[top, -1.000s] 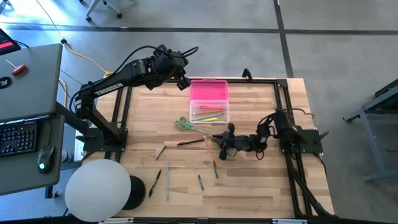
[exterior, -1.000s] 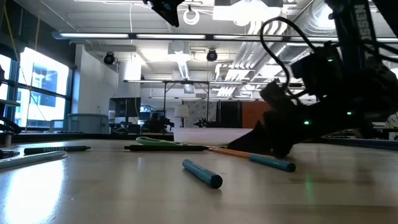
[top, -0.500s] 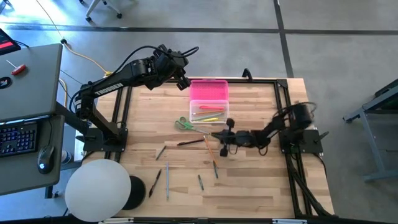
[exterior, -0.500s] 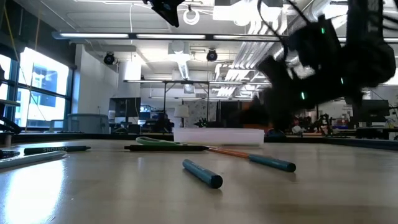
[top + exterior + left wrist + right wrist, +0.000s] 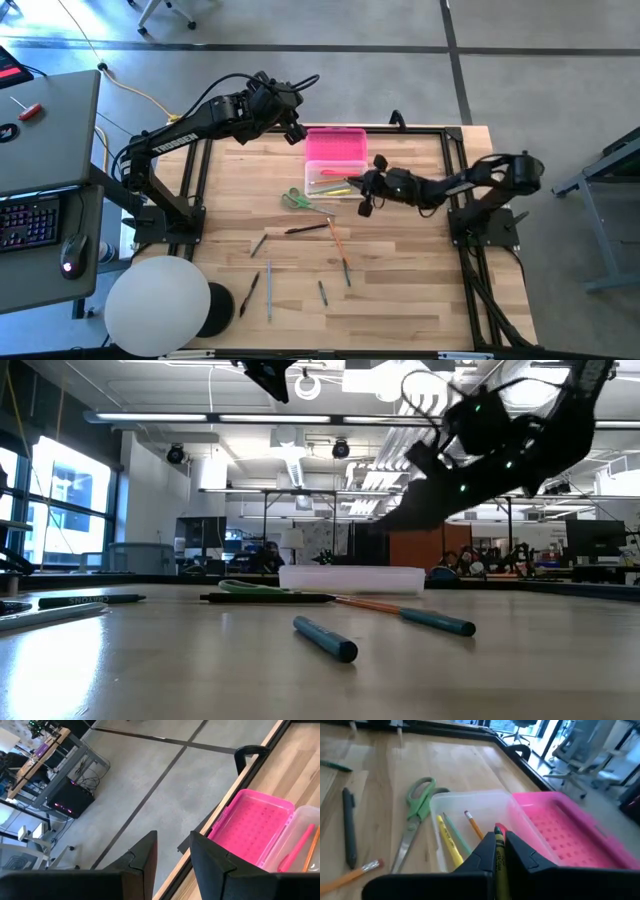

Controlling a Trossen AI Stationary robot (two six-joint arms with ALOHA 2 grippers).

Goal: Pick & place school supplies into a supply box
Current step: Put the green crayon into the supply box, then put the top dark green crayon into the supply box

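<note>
The supply box lies open at the table's far middle, its pink lid (image 5: 336, 145) flat beyond the clear base (image 5: 337, 180), which holds several pens. My right gripper (image 5: 363, 190) hovers at the base's right edge, shut on a yellow pencil (image 5: 499, 862). Green-handled scissors (image 5: 295, 199) lie flat left of the base. An orange pencil (image 5: 335, 237), a black pen (image 5: 305, 229) and several more pens lie flat nearer me. My left gripper (image 5: 296, 130) waits in the air off the lid's far-left corner, open by a narrow gap (image 5: 173, 851). My right gripper pinches the yellow pencil between its two fingers (image 5: 485, 851); the pencil's printed shaft (image 5: 499, 857) shows in the gap and runs roughly along the fingers. It is lifted clear of the table, above the base's near-right part. Where along the pencil the fingers sit is hidden by the gripper.
Grey, green and black pens lie scattered on the near half of the table (image 5: 269, 290), (image 5: 322, 292), (image 5: 248, 294). A white round object (image 5: 155, 305) stands at the near-left corner. A black frame (image 5: 455, 170) edges the table's right side. A desk with a keyboard (image 5: 30, 220) stands left of the table.
My right gripper has risen from the table beside the orange pencil and moved toward the far edge, to the box's right edge, carrying the yellow pencil up clear of the wood. The arm has stretched out behind it. The other supplies have stayed put.
</note>
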